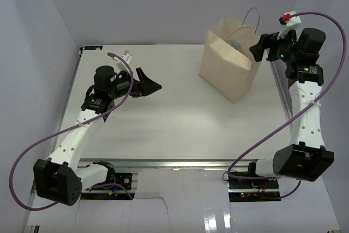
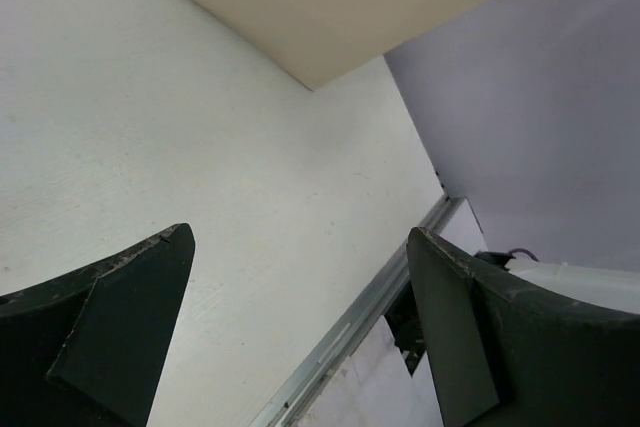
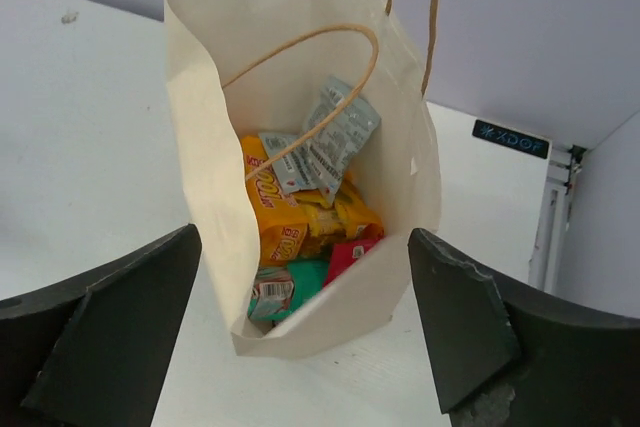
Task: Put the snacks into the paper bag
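Right gripper (image 1: 260,47) hangs with its jaws spread wide and nothing between them, at the upper right of the top view, just beside the mouth of the bag (image 1: 226,64). Left gripper (image 1: 150,80) is likewise spread and empty. It sits left of centre over bare table (image 1: 163,129), well apart from the bag. Its wrist view shows tabletop and a corner of the bag at the upper edge.

From the right wrist, two dark fingers (image 3: 110,337) fill the lower corners, and the bag stands between them with its mouth open to the camera. Nearest inside lie a green-white packet (image 3: 285,287) and a red-pink packet (image 3: 350,252). Behind them is an orange packet (image 3: 290,212), and on top, toward the far wall, two silver-blue packets (image 3: 330,142) lean together. I cannot find a purple packet; it may be buried. One loop handle (image 3: 300,35) droops across the mouth, and the far handle (image 3: 435,7) rises at the upper edge. No packet shows on the table, so the packing looks done or nearly so.

The packets should be light, thin and slick, with crushable contents, so they are best pinched gently by a sealed edge. The bag is thin paper, light and soft-walled, and likely to tip or buckle if nudged. Steady it by the rim or a handle, not the side.
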Action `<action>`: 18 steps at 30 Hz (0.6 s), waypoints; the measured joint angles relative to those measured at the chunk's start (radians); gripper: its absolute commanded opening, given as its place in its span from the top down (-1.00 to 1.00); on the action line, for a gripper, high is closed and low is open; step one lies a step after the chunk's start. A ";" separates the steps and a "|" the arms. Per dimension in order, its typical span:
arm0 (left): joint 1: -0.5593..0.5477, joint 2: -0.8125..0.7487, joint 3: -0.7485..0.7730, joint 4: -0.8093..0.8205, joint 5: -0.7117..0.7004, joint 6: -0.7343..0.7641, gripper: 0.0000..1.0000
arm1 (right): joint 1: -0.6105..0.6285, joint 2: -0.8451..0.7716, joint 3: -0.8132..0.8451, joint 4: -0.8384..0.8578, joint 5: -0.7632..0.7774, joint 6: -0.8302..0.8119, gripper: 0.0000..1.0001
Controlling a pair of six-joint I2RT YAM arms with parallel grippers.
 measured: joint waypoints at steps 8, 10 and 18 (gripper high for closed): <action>0.002 -0.072 0.169 -0.157 -0.241 0.149 -0.96 | 0.000 -0.063 0.175 -0.182 0.112 -0.008 -0.80; 0.003 -0.119 0.185 -0.161 -0.279 0.172 -0.96 | 0.000 -0.152 0.103 -0.220 0.151 -0.016 -0.80; 0.003 -0.121 0.224 -0.158 -0.315 0.195 -0.96 | 0.000 -0.434 -0.196 -0.354 0.299 -0.030 -0.80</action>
